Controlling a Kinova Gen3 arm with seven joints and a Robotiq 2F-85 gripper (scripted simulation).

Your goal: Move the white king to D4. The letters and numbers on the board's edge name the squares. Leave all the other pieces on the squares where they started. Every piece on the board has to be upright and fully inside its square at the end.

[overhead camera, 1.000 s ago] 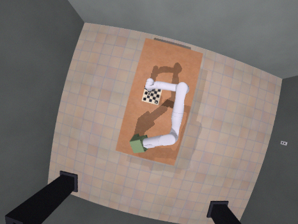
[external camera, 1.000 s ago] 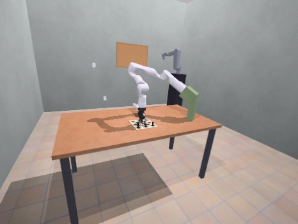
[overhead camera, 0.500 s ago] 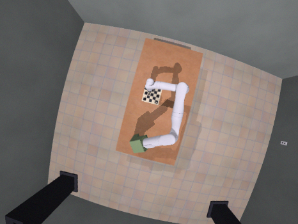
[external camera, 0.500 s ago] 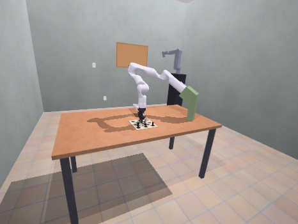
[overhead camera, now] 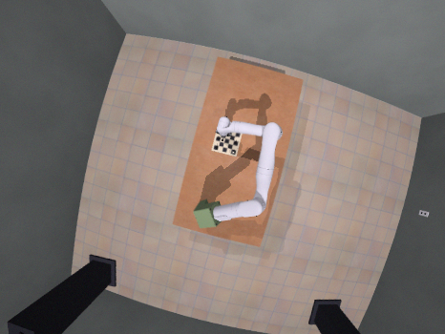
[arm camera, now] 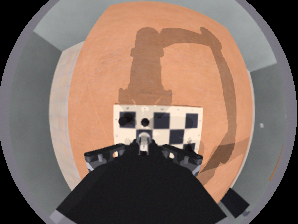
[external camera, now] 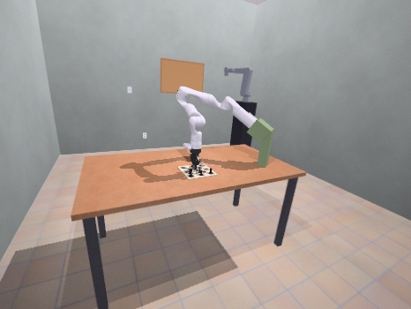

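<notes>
Tool [arm camera: 144, 147] is clamped on the king [arm camera: 144, 140], lowered over the board [external camera: 208, 173] edge on the tabletop [external camera: 132, 185].

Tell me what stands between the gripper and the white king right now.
Nothing: the gripper is shut on a white piece, apparently the white king, at the chessboard's edge. Pieces standing between there and D4 are too small to judge.

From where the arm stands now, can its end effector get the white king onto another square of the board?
Probably yes. The end effector is already shut on the white king at the chessboard's edge, and the arm is bent, not stretched. Dark pieces nearby call for a lift first.
</notes>
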